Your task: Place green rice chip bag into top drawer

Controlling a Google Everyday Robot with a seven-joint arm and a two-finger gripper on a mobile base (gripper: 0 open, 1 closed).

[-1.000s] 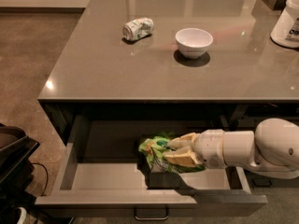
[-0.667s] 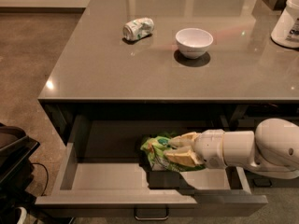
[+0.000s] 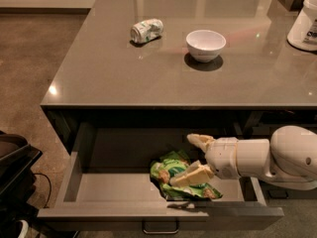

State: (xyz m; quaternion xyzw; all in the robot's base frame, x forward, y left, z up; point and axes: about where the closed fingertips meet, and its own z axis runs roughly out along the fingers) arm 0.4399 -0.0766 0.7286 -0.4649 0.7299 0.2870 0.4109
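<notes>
The green rice chip bag (image 3: pixel 169 169) lies crumpled on the light grey floor of the open top drawer (image 3: pixel 115 188), right of the middle. The drawer is pulled out under the counter, and its metal bar handle (image 3: pixel 160 228) shows at the bottom edge. My gripper (image 3: pixel 183 159) reaches in from the right on a white arm and sits just over the bag. It is open. The upper finger (image 3: pixel 199 141) stands clear of the bag. The lower finger (image 3: pixel 191 174) rests on or just above the bag's top.
On the grey countertop (image 3: pixel 104 73) are a crushed green-and-white can (image 3: pixel 146 30), a white bowl (image 3: pixel 205 44) and a white container (image 3: pixel 304 21) at the far right. A dark object (image 3: pixel 14 182) stands on the floor at the left.
The fingers have spread apart and the upper one has lifted off the bag. The bag has settled lower onto the drawer floor.
</notes>
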